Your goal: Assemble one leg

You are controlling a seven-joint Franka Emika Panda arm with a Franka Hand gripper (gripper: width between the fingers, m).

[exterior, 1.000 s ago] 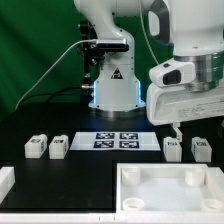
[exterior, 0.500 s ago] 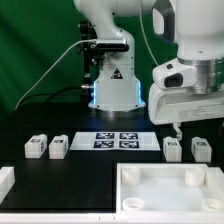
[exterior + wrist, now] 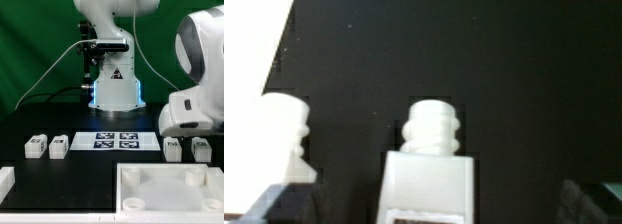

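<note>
- Black tabletop [image 3: 95, 172] in front of a green curtain [image 3: 30, 50]. The marker board [image 3: 118, 140] lies flat mid-table, with the robot's base at its 12 o'clock.
- Taking the marker board as the centre of the exterior view's clock face, two spare legs [image 3: 47, 147] sit at 9 o'clock. At 3 o'clock are the near leg [image 3: 173, 148] and, beyond it, the far leg [image 3: 200, 150]. All four lie loose on the table.
- The white tray [image 3: 128, 200] lies at roughly 5 o'clock of the board, by the front edge. No leg stands in any of its corners that show.
- The arm's hand [image 3: 195, 105] hangs directly over the 3 o'clock pair and hides its own fingers in that view.
- In the wrist view, the leg [image 3: 434, 150] lies centred between the two dark fingertips [image 3: 274, 205], with its ribbed peg end pointing away from the camera. A neighbour leg [image 3: 287, 140] lies just beside it.
- These two are probably the 3 o'clock pair, but I cannot tell which of that pair is the centred one.
- The gripper [image 3: 438, 203] is released and spread wide, one finger on each side of the leg. As far as the wrist view shows, neither finger touches it.
- By my reading the task is at an early stage: the claw is lined up for the pick, but nothing is grasped and nothing is fitted.
- What likely remains is to close on the leg, lift it, carry it to a corner of the tray and seat it there.
</note>
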